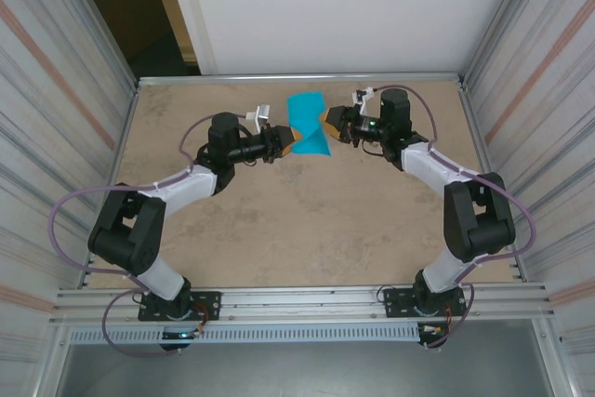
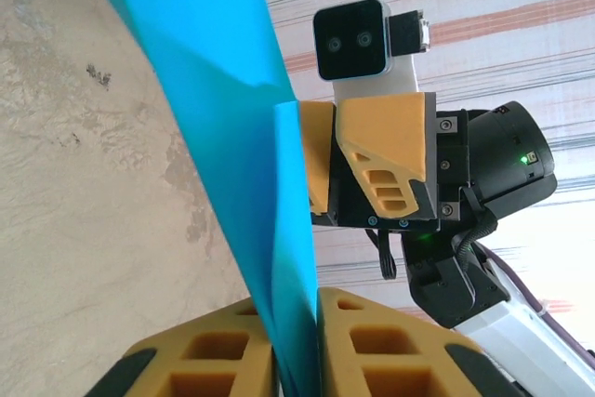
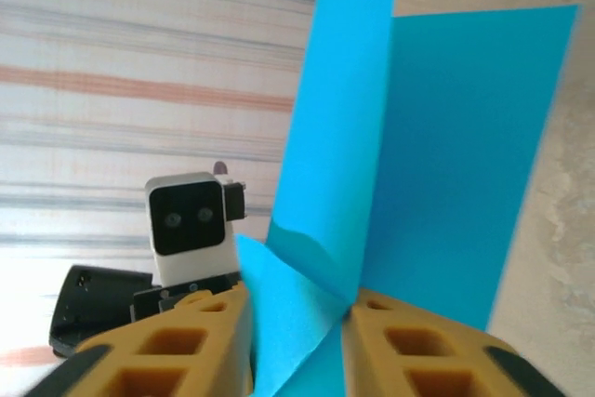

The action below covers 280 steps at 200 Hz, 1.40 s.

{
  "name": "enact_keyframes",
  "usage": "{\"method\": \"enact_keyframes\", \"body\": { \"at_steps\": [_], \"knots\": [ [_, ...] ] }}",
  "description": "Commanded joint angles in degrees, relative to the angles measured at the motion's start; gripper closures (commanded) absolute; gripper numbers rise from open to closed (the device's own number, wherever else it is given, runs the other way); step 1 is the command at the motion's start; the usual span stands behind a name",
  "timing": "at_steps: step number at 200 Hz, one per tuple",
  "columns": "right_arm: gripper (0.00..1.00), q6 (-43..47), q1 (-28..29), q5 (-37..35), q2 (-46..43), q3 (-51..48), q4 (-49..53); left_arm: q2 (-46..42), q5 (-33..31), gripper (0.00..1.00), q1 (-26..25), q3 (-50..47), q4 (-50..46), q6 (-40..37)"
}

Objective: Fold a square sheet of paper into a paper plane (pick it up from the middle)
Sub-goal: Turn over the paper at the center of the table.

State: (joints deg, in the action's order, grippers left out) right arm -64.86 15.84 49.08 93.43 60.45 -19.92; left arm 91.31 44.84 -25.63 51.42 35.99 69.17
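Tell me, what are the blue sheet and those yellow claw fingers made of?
Blue sheet of paper: thin matte paper, judging by its sharp creases and flat colour. Fingers of the left claw: matte yellow-orange, probably moulded or printed plastic, perhaps rubbery; the hollow cells suggest it, but the look leaves hardness open.

Both arms reach toward the tabletop's far edge, tips facing; left claw [image 1: 292, 141] clamps the paper [image 1: 305, 113], right claw [image 1: 327, 125] stands parted.

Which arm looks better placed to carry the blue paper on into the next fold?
Left, I'd judge. The left gripper is pinched shut on the blue paper, while the right gripper has its jaws apart around it, with no firm hold.
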Motion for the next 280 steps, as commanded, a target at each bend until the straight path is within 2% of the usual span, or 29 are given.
{"method": "enact_keyframes", "body": {
  "at_steps": [1, 25, 50, 66, 92, 116, 155, 173, 198, 218, 228, 240, 261, 280],
  "knots": [
    [0.58, 5.4, -2.3, -2.7, -4.2, -0.8, 7.8, -0.3, -1.0, 0.86, -0.1, 1.7, -4.2, -3.4],
    [0.5, 11.4, -5.8, -8.1, -7.4, -1.6, 17.0, -2.7, -4.8, 0.91, 0.0, 1.8, -12.0, -8.9],
    [0.47, 15.7, -9.3, -12.6, -10.6, -1.7, 23.8, -5.7, -9.5, 0.92, 0.0, 4.9, -27.8, -19.3],
    [0.44, 18.1, -10.2, -16.2, -12.6, -1.8, 27.1, -6.9, -15.5, 0.92, -0.2, 8.2, -40.1, -27.4],
    [0.4, 20.8, -10.2, -21.7, -15.3, -2.2, 30.6, -6.3, -29.4, 0.92, -1.5, 15.0, -59.7, -38.4],
    [0.38, 21.8, -10.3, -24.5, -16.8, -3.1, 31.7, -3.2, -46.0, 0.91, -4.6, 22.4, -74.6, -45.3],
    [0.38, 22.6, -10.2, -28.8, -18.4, -4.5, 33.6, 6.3, -72.7, 0.92, -12.0, 34.9, -91.2, -50.0],
    [0.38, 22.5, -10.1, -30.3, -19.3, -5.7, 34.4, 12.2, -78.4, 0.92, -14.2, 40.5, -96.8, -49.7],
    [0.38, 22.1, -10.2, -31.8, -21.0, -7.6, 34.6, 19.0, -79.7, 0.91, -17.0, 44.9, -98.6, -49.0],
    [0.38, 21.4, -10.3, -32.8, -22.2, -9.1, 34.9, 24.1, -73.5, 0.91, -18.1, 48.0, -97.7, -46.5],
    [0.38, 20.5, -10.2, -33.4, -22.5, -9.7, 35.1, 26.6, -68.9, 0.9, -18.5, 49.9, -97.4, -43.7],
    [0.38, 18.1, -10.4, -33.8, -22.9, -10.6, 35.1, 28.4, -66.7, 0.88, -19.2, 52.0, -97.5, -39.5],
    [0.38, 14.3, -10.5, -32.8, -22.8, -13.0, 32.5, 30.7, -60.2, 0.77, -20.0, 53.2, -94.1, -38.8],
    [0.38, 14.4, -10.0, -33.4, -22.0, -11.7, 35.2, 29.2, -53.3, 0.61, -20.0, 50.7, -88.1, -38.4]
  ]
}}
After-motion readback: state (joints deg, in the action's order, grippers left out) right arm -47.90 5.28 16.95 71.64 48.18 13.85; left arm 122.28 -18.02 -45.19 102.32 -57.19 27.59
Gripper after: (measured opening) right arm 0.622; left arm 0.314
